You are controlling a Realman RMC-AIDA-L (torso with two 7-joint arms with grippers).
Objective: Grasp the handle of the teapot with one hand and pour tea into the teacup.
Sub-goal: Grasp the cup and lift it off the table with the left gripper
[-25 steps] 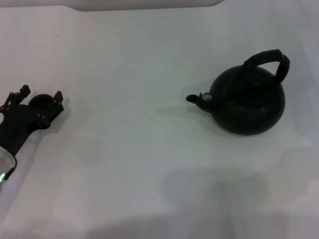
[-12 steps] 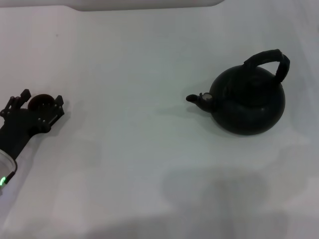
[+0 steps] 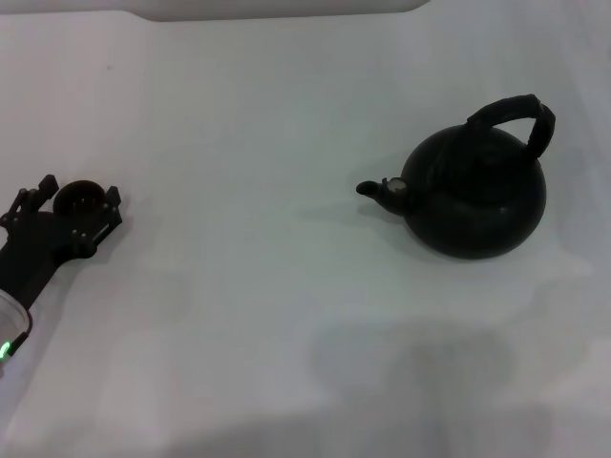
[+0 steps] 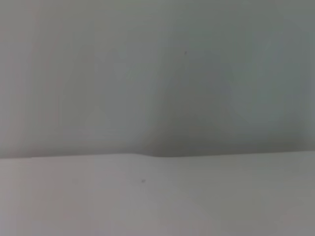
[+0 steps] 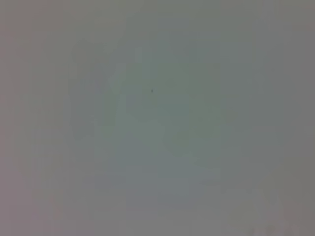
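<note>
Far left, near edge: left gripper [image 3: 76, 189] low over the table [image 3: 267, 305], open, jaws spread to either side of the small teacup [image 3: 79, 199]. Cannot tell whether either jaw touches the cup. Cup upright, mouth up, standing on the table close to the left border of the head view.

Middle: bare white table and nothing else between cup and pot. Plenty of room there for carrying and tilting.

Right: teapot [image 3: 477, 196] upright, well apart from the cup, spout [image 3: 374, 189] pointing left toward it. Arched handle [image 3: 520, 113] rising over the pot's top, ungrasped, open air all round it. Right gripper out of sight in every view, so no telling its state.

Step in hand, by judgement: cup and pot not yet taken up, pouring not begun. Next move calls for the left gripper to close on the cup and carry it right. The pot calls for a gripper brought down over it, jaws wide enough to straddle the handle's top and closing squarely on the arch. The cup is to be brought nearer first, since the spout's tip is nowhere near the cup's mouth.

Edges: far rim of the table well beyond both things. Cup close to the left border, with little margin on that side. Tiny cup mouth, so careful aiming of the spout needed.
</note>
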